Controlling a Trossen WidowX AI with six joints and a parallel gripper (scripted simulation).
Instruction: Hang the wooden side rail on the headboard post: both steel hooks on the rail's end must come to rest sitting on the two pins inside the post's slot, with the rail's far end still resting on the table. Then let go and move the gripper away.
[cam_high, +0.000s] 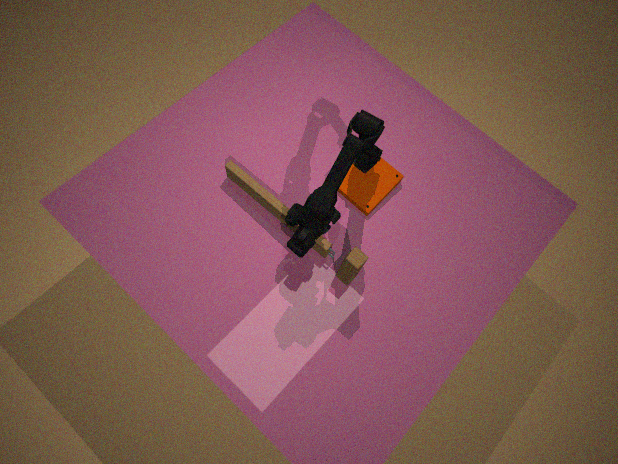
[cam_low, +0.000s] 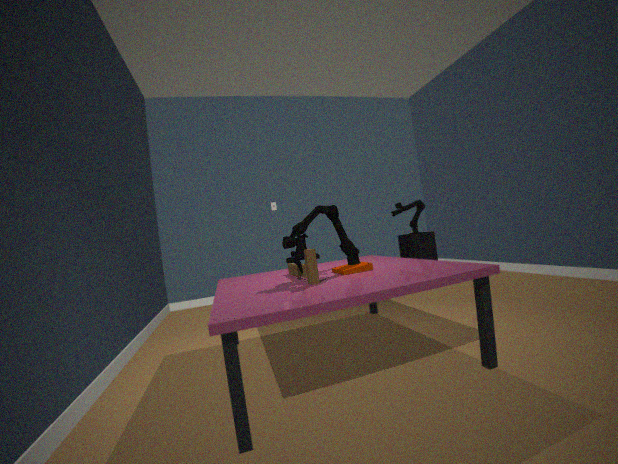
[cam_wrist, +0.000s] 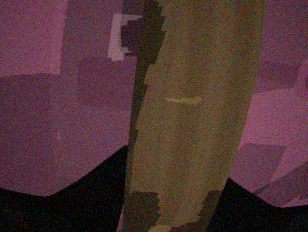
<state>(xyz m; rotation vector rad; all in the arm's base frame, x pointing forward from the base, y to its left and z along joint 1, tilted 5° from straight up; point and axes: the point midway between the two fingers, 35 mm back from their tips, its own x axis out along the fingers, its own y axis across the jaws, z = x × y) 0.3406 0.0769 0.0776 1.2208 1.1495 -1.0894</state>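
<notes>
The wooden rail (cam_high: 257, 190) (cam_low: 293, 270) (cam_wrist: 195, 125) runs diagonally across the table under the arm. My gripper (cam_high: 311, 226) (cam_wrist: 158, 156) is shut on the rail, nearer its hook end; its fingertips are hidden from above. The small steel hooks (cam_high: 332, 254) stick out of the rail's near end, toward the post. The wooden headboard post (cam_high: 351, 266) (cam_low: 311, 267) stands upright, with a small gap showing between it and the hooks from above. Its slot and pins cannot be made out. Whether the rail's far end touches the table is unclear.
The orange base plate (cam_high: 385, 177) (cam_low: 360, 269) lies behind the post, under the arm's foot. A pale rectangle (cam_high: 250, 350) shows on the pink table (cam_high: 450, 250) (cam_low: 400, 280), crossed by arm shadows. A second black arm on a pedestal (cam_low: 418, 246) stands beyond the table.
</notes>
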